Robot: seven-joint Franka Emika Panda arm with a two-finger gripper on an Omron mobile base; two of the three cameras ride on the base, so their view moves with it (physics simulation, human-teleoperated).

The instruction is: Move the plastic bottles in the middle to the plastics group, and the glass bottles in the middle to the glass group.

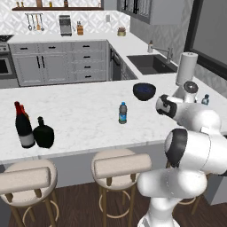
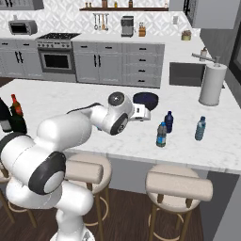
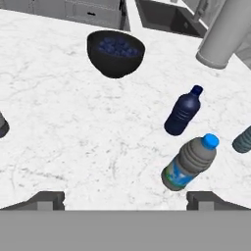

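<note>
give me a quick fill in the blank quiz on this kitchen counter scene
1. The claw stands ____ above the counter.
2. The squat black bottle stands beside the ____ bottles.
3. One water bottle stands beside the dark-____ bottle.
4. The dark bowl holds ____ berries.

Missing words: open; wine; blue; blue

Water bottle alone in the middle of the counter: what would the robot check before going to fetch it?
1. Hand open and empty: ok.
2. Other water bottle upright beside the dark-blue bottle, free of the fingers: ok.
3. Lone water bottle upright with bare counter around it: ok.
4. Bowl out of the arm's way there: cannot tell.
5. Squat black bottle beside the wine bottles: ok.
</note>
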